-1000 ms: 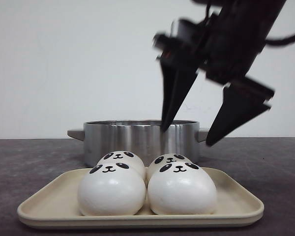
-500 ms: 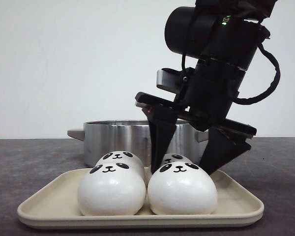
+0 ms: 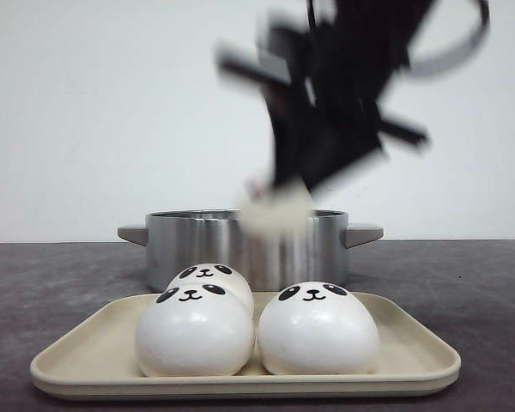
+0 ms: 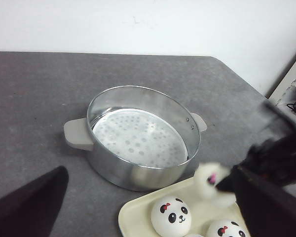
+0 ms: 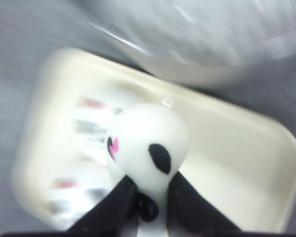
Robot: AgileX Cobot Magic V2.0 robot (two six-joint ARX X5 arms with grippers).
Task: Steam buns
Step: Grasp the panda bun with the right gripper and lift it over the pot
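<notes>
Front cam: low, near bench level, close behind tray, facing the wall. Left wrist cam: high, angled down on pot. Right wrist cam: close above tray, blurred. All three share tray and pot.

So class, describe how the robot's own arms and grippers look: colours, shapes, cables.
The right gripper is matte black with two wedge-shaped fingers that taper to the tips. In the front view its arm is a blurred black mass with a black cable looping beside it. Of the left gripper, only two dark, blurred fingers show.

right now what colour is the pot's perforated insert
White, with small holes, inside the round steel pot; clearest in the left wrist view.
</notes>
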